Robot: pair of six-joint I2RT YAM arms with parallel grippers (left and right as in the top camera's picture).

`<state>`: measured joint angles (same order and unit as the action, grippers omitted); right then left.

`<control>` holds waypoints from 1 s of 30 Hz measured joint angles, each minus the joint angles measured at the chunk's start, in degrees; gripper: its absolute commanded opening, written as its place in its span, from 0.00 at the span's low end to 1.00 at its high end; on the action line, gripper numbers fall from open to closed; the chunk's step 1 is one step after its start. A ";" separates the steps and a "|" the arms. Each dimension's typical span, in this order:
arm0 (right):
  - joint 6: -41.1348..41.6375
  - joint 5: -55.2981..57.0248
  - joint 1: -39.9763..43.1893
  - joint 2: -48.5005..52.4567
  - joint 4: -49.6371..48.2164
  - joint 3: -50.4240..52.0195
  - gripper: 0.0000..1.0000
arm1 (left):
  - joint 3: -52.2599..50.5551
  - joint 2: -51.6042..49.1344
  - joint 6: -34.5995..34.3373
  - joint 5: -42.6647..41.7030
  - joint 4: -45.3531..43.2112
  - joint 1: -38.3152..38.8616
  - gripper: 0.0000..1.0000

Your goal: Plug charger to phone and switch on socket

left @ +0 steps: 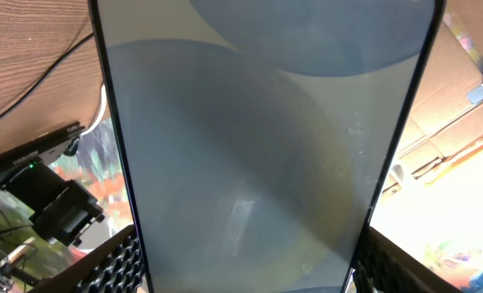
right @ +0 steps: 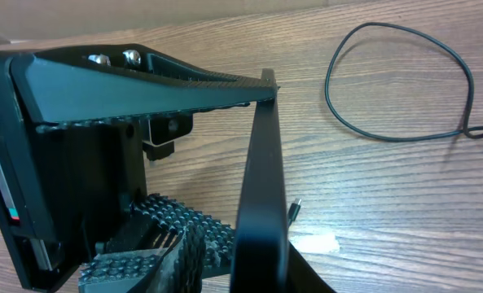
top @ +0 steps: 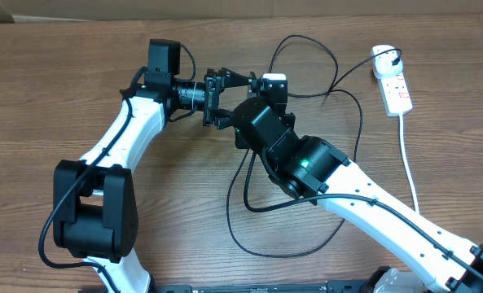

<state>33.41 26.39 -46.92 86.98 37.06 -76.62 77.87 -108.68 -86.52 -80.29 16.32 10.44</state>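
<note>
The phone point(left: 249, 146) is held upright on its edge above the table. Its light screen fills the left wrist view, and it shows edge-on in the right wrist view point(right: 261, 195). My left gripper point(top: 214, 98) is shut on its two long edges. My right gripper point(top: 239, 88) closes on the phone's faces from the other side. The charger cable point(top: 361, 122) loops over the table to the white adapter point(top: 384, 59) in the socket point(top: 397, 91). Its connector tip point(right: 294, 210) lies on the table just behind the phone.
The socket's thick white cord point(top: 408, 167) runs down the right side of the table. The black cable loops widely under and around my right arm point(top: 339, 175), and a loop of it lies beyond the phone point(right: 396, 140). Cardboard lines the far edge.
</note>
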 measured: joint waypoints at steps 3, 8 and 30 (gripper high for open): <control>-0.35 0.00 0.04 0.00 0.15 0.00 0.18 | 0.00 0.00 0.11 0.00 -0.02 0.04 0.63; -0.52 -0.11 0.04 0.00 0.17 0.00 0.25 | 0.00 0.00 0.37 0.02 0.00 0.04 0.63; -0.61 0.17 0.07 0.00 0.52 0.00 0.14 | 0.00 0.00 1.62 0.17 -0.02 0.46 0.63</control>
<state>32.80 26.57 -46.85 86.98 37.58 -76.62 77.87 -108.68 -84.90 -80.12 16.29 10.90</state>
